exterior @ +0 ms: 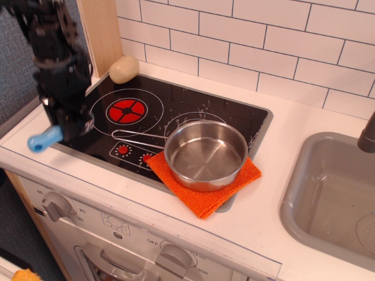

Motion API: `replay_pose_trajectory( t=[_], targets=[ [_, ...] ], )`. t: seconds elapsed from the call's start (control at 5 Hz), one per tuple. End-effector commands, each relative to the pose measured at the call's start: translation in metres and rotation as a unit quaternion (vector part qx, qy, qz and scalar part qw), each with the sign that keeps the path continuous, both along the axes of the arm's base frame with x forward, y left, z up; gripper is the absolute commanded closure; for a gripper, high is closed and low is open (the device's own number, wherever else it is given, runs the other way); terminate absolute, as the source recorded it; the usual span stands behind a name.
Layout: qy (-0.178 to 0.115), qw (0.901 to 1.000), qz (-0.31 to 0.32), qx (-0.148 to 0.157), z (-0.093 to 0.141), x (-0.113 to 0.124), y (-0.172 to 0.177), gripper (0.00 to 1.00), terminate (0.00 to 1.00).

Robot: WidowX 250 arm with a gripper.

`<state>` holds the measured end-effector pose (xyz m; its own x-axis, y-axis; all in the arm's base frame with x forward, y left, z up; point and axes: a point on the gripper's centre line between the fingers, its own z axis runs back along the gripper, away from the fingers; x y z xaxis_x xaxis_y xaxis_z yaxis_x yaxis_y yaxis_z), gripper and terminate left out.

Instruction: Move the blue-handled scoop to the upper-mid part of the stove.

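The blue-handled scoop (44,139) sticks out to the left of my black gripper (69,124); only its light-blue handle shows, its bowl is hidden behind the fingers. The gripper is shut on the scoop and holds it just above the stove's front-left corner. The stove (170,111) is a glossy black cooktop with a red burner graphic (128,109) at its left. The arm is motion-blurred.
A steel pot (205,154) stands on an orange cloth (202,196) at the stove's front right, with its thin wire handle sticking out to the left. A cream oval object (123,69) lies at the stove's back-left corner. A grey sink (334,193) is at the right.
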<state>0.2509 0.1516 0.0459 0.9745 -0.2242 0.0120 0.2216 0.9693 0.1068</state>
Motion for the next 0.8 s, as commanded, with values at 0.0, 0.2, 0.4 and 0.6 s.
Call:
replay_pose_trajectory(
  t=[0.0, 0.2, 0.4, 0.6],
  targets=[
    [-0.069, 0.9942, 0.081, -0.016, 0.059, 0.05, -0.027, 1.0, 0.0],
    [-0.034, 0.9915, 0.126, -0.009, 0.049, 0.099, -0.073, 1.0, 0.0],
    [-0.022, 0.9918, 0.126, -0.012, 0.036, 0.13, -0.114, 1.0, 0.0],
    [-0.012, 0.99, 0.14, 0.004, 0.02, 0.145, -0.131, 1.0, 0.0]
  ],
)
